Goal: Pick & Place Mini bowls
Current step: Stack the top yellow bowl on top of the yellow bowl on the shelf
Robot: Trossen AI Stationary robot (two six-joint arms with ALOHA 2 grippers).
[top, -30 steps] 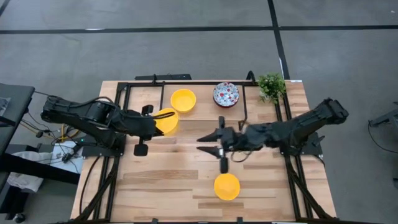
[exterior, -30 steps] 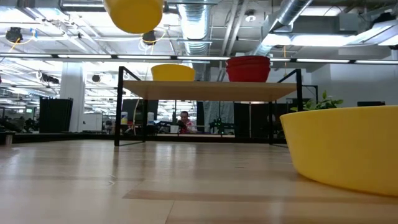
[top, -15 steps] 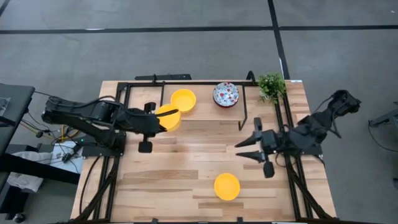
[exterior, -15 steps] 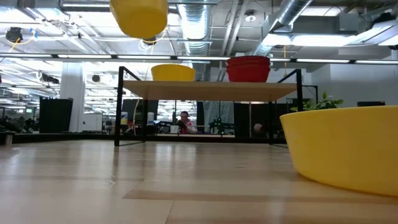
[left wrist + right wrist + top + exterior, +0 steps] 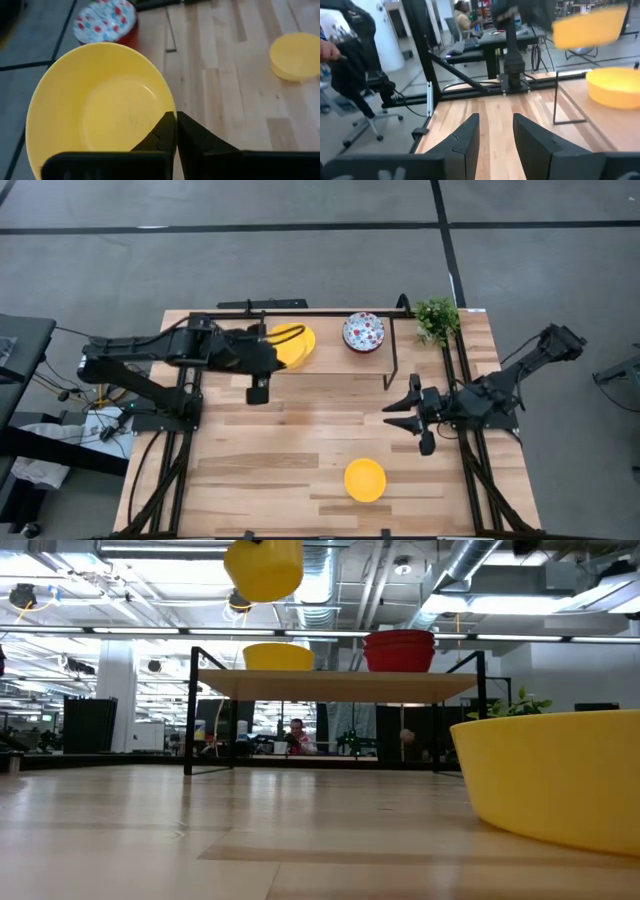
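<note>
The fingers of the left gripper (image 5: pixel 175 131) are clenched on the rim of a plain bright yellow round mini bowl (image 5: pixel 100 105), which is held in the air above the raised wooden shelf (image 5: pixel 335 686) at the far side of the table. In the high view this held bowl (image 5: pixel 283 350) is seen partly overlapping a second yellow mini bowl (image 5: pixel 302 337) resting on the shelf. To the right of these, on the same shelf, a white mini bowl with red-and-blue floral speckles (image 5: pixel 363 332) is set, and a small green plant (image 5: pixel 436 318) stands at the far right corner. The right gripper (image 5: pixel 393 416) is held over the right part of the light wooden table (image 5: pixel 300 450), its fingers parted and nothing between them. A third yellow mini bowl (image 5: pixel 365 480) lies on the near middle of the table, well apart from both grippers.
</note>
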